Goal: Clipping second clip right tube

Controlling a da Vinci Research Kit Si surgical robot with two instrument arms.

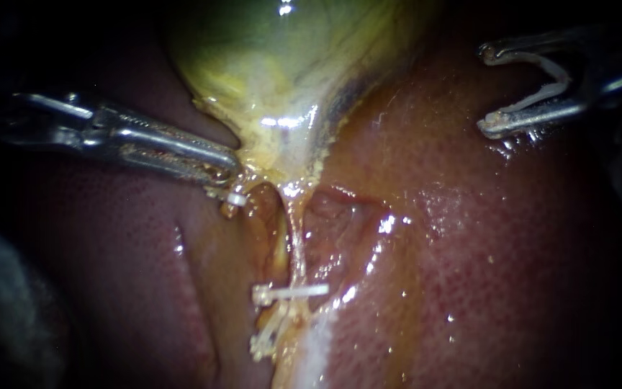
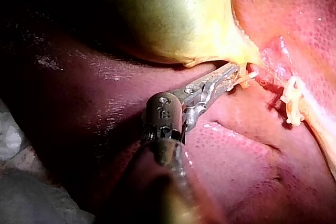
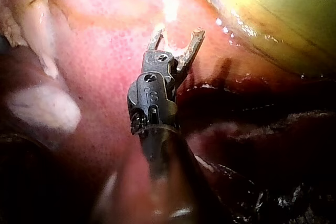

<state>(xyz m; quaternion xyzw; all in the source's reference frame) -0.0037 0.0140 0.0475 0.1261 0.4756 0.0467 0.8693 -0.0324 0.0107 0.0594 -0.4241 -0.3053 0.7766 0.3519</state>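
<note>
the gallbladder [image 1: 282,65] hangs over the liver [image 1: 469,252], its neck narrowing into the right tube [image 1: 298,245], a pale strand that runs down a groove in the middle of the liver. the left instrument [image 1: 221,171] has its jaws closed on the yellow fringe of the gallbladder at the neck. a small clip [image 1: 237,199] sits just beside its tip. 1 white clip [image 1: 293,292] lies across the right tube, low in the groove, and a lower clip [image 1: 262,344] sits near it, further from the neck. the right instrument [image 1: 489,90] hangs over the liver's upper right part, well apart from the tube. its jaws stand wide, with a loaded clip [image 1: 557,88] seated along both inner faces, its mouth facing the gallbladder
</note>
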